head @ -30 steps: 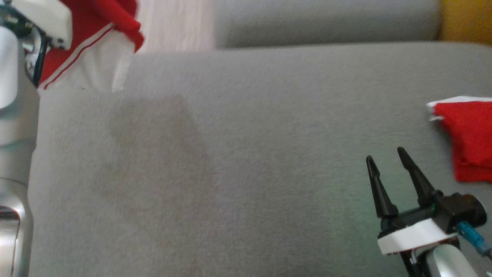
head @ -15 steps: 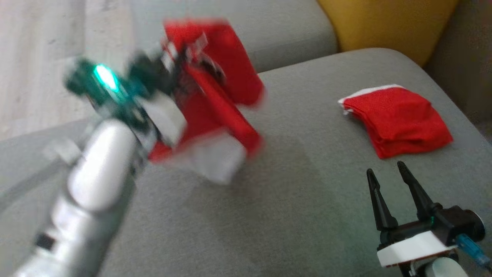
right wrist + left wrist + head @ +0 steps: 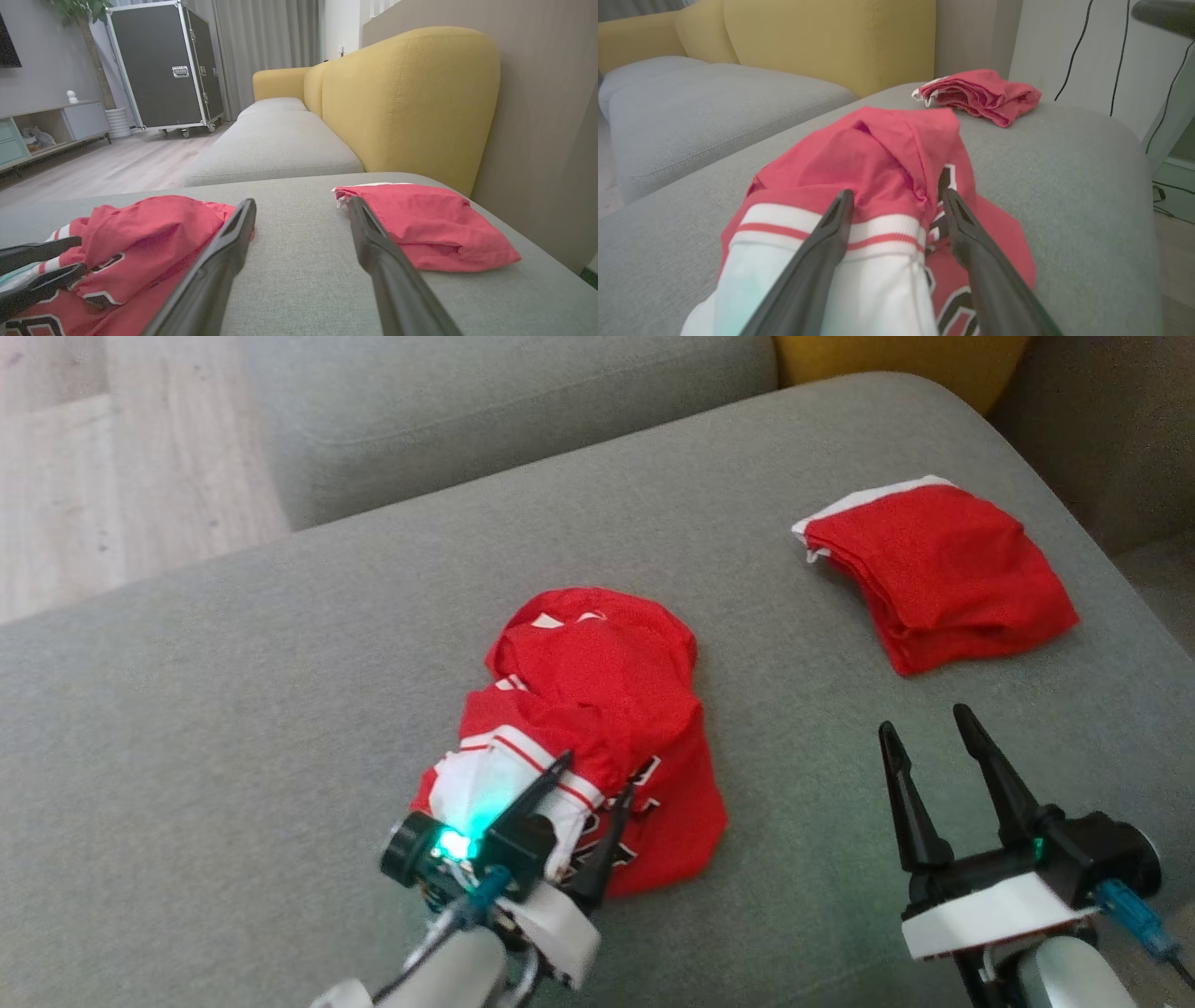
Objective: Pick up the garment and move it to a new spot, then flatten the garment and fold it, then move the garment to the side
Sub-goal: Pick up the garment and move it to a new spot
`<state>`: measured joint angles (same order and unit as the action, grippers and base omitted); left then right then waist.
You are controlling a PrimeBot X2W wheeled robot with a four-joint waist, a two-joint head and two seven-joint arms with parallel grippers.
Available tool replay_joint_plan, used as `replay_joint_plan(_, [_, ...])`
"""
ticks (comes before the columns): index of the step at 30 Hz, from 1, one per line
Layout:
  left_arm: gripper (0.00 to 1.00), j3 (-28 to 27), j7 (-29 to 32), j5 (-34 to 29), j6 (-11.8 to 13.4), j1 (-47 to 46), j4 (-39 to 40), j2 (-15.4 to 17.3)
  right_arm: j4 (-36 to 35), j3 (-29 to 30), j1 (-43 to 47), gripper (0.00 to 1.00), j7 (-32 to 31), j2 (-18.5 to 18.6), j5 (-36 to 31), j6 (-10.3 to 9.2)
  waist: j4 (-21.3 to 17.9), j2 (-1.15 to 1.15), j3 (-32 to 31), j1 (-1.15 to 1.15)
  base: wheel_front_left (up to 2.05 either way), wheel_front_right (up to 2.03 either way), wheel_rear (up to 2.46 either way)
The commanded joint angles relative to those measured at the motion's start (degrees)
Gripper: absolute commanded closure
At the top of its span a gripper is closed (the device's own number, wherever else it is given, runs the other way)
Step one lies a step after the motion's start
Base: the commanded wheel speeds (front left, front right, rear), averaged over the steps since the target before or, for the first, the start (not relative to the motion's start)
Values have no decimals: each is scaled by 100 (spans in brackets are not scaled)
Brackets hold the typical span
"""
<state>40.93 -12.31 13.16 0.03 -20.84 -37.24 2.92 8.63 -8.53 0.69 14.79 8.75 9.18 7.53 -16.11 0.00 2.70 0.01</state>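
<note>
Grey fabric sofa seat across most of the head view, with a second grey cushion along the top and pale wood floor at upper left. In the right wrist view: yellow backrest right of centre, beige wall at far right, black wheeled flight case upper left, grey curtains beside it, low sideboard at left edge. Black cables down a white wall, upper right of the left wrist view.

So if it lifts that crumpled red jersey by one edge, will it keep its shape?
Probably not: the jersey lies in soft bunched folds, so it would likely droop and hang. It looks thin and probably light. Pushed across the fabric cushion, it may bunch rather than slide.
</note>
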Motion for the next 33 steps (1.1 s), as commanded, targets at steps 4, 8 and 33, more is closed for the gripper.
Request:
replay_joint_plan(4, [0,182,-199,407,393,-25,357,-2,-115,-34,-30,0,21,-54,42,-4,322,0,-238,-1,0,0,0])
replay_joint_plan(8, [0,-2,-260,382,923,170,495,5,-92,68,129,0,21,-106,35,-4,663,0,-442,-1,0,0,0])
replay_joint_plan(33, [0,-2575,-268,-717,1197,3305,3675,368,-127,558,1167,0,21,-516,-264,-4,1789,0,-1291,-1,0,0,0])
